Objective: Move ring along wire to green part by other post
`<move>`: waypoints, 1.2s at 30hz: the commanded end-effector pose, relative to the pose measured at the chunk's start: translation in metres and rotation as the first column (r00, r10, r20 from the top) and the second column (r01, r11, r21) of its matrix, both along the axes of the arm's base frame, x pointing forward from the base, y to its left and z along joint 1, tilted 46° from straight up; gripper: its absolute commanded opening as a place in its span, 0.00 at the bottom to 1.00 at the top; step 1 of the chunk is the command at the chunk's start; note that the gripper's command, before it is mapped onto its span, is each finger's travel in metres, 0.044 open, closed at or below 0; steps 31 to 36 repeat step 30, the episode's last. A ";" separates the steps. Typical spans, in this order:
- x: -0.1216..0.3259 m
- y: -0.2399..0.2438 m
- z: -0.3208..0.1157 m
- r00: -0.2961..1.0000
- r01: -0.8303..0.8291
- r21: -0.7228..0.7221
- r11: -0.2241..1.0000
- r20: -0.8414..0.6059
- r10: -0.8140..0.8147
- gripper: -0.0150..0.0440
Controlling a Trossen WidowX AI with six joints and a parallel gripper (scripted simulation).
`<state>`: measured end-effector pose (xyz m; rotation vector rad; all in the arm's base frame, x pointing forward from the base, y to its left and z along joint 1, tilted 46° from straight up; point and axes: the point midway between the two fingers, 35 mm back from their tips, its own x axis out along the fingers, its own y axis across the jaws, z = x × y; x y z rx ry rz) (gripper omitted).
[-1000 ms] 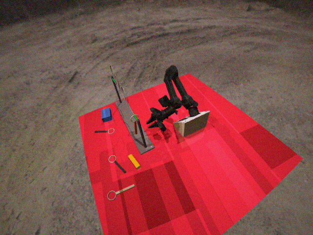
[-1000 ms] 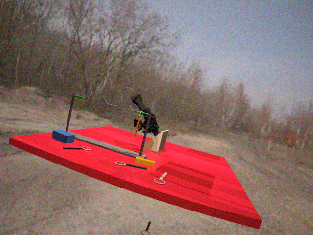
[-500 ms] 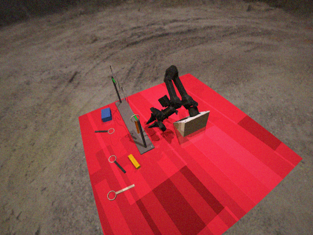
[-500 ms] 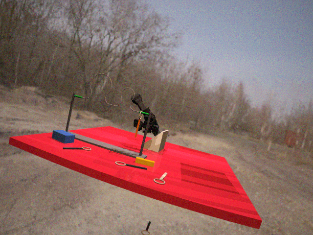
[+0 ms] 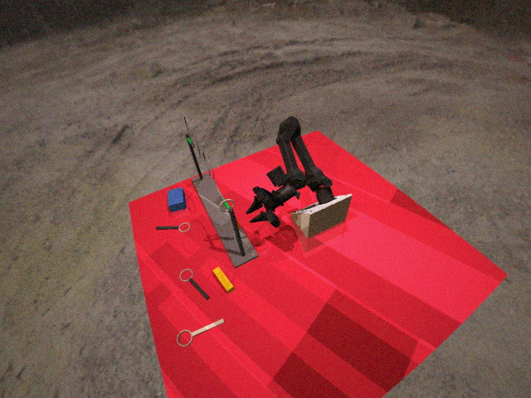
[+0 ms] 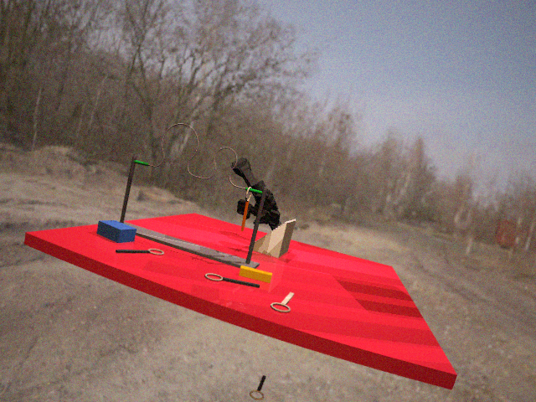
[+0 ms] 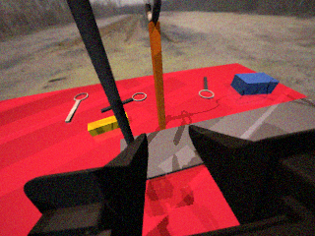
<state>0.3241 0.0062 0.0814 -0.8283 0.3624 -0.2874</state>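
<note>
From where I stand, the black arm (image 5: 299, 156) (image 6: 264, 194) rises from behind the pale wedge-shaped block (image 5: 328, 215) (image 6: 279, 239), bends sharply at its high elbow and folds back down, so the forearm reaches low toward the wire stand. Its gripper (image 5: 253, 215) (image 7: 167, 133) points at the stand, its two fingers parted with only air between them, well short of fully spread in the close view. The ring (image 5: 226, 205) (image 6: 248, 192) hangs on the green part of the wire (image 5: 227, 206) (image 6: 254, 190), right beside the near post (image 5: 236, 231) (image 6: 256, 227) (image 7: 100, 69), the one nearer the yellow block (image 5: 222, 279) (image 6: 255, 274) (image 7: 107, 124). Its orange handle (image 6: 244, 214) (image 7: 157, 74) dangles down in front of the fingertips, apart from them. The far post (image 5: 194, 157) (image 6: 127, 190) stands by the blue block (image 5: 176, 199) (image 6: 116, 230) (image 7: 254, 84), its own green part (image 5: 188, 140) (image 6: 141, 162) bearing no ring.
</note>
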 end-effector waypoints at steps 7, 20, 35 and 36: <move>-0.038 0.010 0.004 1.000 -0.004 0.000 1.000 0.003 0.004 1.00; -0.038 0.010 0.004 1.000 -0.004 0.000 1.000 0.003 0.004 1.00; -0.038 0.010 0.004 1.000 -0.004 0.000 1.000 0.003 0.004 1.00; -0.038 0.010 0.004 1.000 -0.004 0.000 1.000 0.003 0.004 1.00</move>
